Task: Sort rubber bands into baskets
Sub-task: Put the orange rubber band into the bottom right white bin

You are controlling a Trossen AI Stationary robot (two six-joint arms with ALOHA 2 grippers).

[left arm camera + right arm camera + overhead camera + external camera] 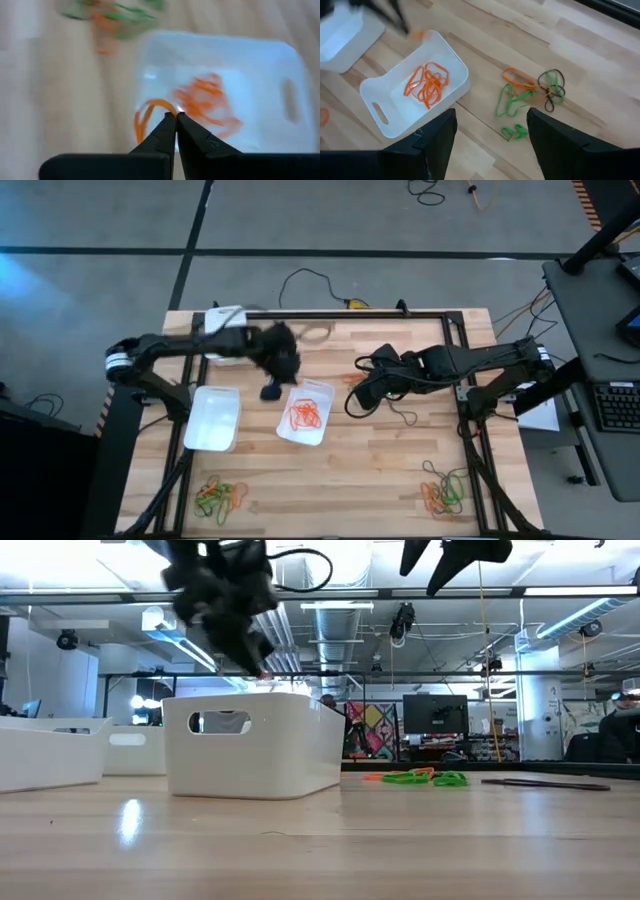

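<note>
pinched shut on an orange rubber band (150,112), left gripper (176,116) should release squarely over the centre-frame orange-filled basket (280,60); right gripper (490,131) waits part open.

We are looking straight down over the whole table (400,470) in the high view; the low view is sitting at tabletop level, facing the room. Both wrist views are looking down at close range, sharing the basket of orange bands (280,65) (380,97) (318,392) with the high view.
</note>
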